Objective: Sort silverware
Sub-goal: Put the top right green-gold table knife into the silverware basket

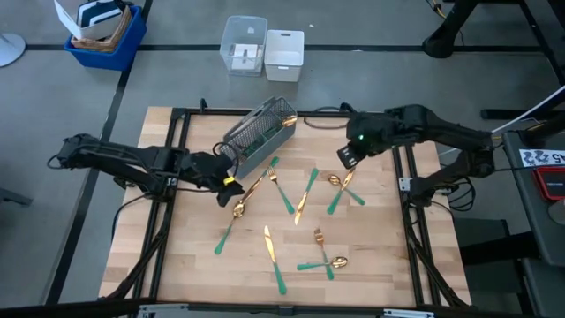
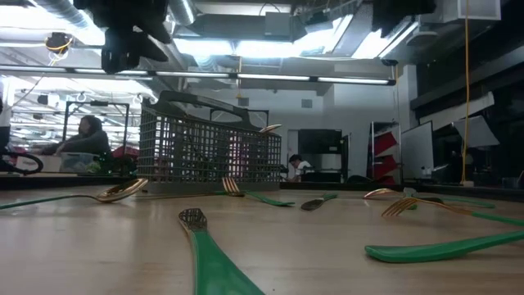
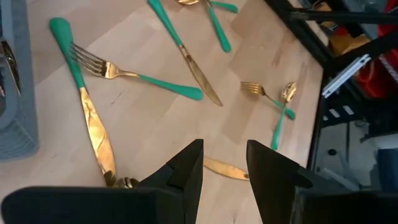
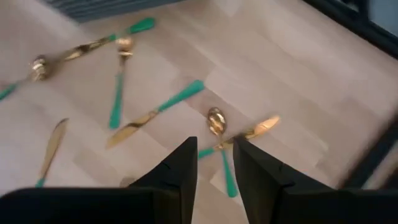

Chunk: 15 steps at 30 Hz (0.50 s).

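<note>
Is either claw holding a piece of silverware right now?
No. Both the left claw and the right claw are open with nothing between their fingers, above the scattered silverware.

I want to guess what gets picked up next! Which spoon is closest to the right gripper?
The spoon crossed with another utensil, just below the right gripper. It lies almost under the open fingers; the other spoons lie farther down or across the table.

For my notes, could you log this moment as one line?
silverware: scattered on table | caddy: some pieces inside | left end effector: open, empty | right end effector: open, empty
</note>
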Available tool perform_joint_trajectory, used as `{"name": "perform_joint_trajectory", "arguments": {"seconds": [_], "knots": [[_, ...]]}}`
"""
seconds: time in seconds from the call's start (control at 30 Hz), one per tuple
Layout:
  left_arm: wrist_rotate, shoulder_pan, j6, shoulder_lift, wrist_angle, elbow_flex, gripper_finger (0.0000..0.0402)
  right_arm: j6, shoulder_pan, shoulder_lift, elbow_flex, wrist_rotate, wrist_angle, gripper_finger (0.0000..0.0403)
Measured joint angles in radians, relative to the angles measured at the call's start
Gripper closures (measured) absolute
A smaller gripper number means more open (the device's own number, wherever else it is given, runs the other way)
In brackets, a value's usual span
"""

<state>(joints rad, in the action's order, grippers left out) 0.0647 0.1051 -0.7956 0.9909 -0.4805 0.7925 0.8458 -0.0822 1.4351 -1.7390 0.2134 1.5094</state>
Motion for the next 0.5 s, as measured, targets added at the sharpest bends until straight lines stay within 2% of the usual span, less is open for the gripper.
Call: {"name": "perform_joint_trajectory", "arguments": {"seconds": [0.17, 0.4, 0.5], "knots": [[0.000, 0.000, 0.011, 0.039, -0.003, 0.000, 0.0288, 0.206, 0.076, 0.032, 0.056, 0.059, 0.007, 0.0295], [0.000, 0.000, 0.014, 0.084, -0.007, 0.000, 0.0288, 0.492, 0.139, 0.038, 0.306, 0.046, -0.003, 0.0295], [0.000, 0.000, 0.016, 0.094, -0.003, 0.000, 0.0288, 0.573, 0.141, 0.038, 0.413, 0.020, -0.079, 0.0295]]}}
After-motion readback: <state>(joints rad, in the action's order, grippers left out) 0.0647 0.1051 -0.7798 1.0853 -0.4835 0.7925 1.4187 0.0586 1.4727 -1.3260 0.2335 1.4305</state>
